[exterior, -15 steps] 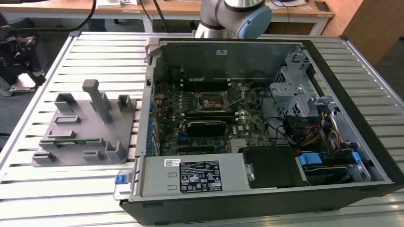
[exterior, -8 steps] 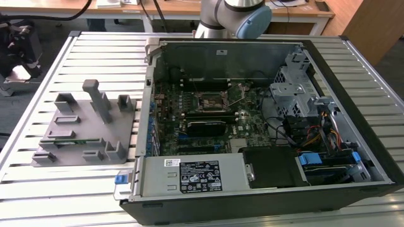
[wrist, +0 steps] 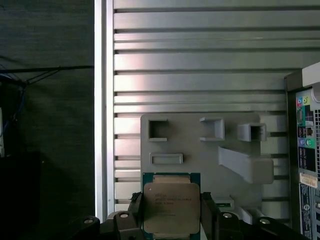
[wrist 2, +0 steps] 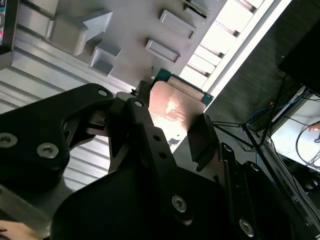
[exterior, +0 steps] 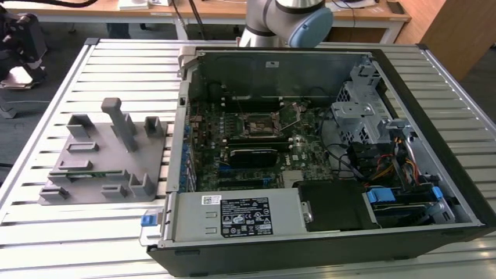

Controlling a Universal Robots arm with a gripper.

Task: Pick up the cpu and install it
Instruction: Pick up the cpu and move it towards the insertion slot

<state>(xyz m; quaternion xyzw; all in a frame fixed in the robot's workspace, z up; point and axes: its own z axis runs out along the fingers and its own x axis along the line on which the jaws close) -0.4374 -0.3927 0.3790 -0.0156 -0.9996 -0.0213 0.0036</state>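
Note:
The cpu [wrist: 171,206] is a small square chip with a pale metal top and a green edge. My gripper [wrist: 171,216] is shut on it, with one black finger [wrist: 136,210] on each side. The second wrist view shows the same hold: the cpu [wrist 2: 175,106] sits between the fingers [wrist 2: 201,134] of the gripper [wrist 2: 170,127]. The chip hangs in the air off to one side of the grey plastic fixture [wrist: 200,145], apart from it. In the exterior view the fixture [exterior: 101,157] stands on the slatted table at that view's left. The motherboard's metal-framed socket [exterior: 258,123] lies inside the open case.
The open computer case [exterior: 326,151] takes up the middle and right of the exterior view, with a drive cage [exterior: 360,110] and cables [exterior: 387,168] inside. A thin green memory stick [exterior: 89,172] lies in the fixture. The case's back panel [wrist: 306,150] stands beside the fixture. The arm's body [exterior: 283,20] rises behind the case.

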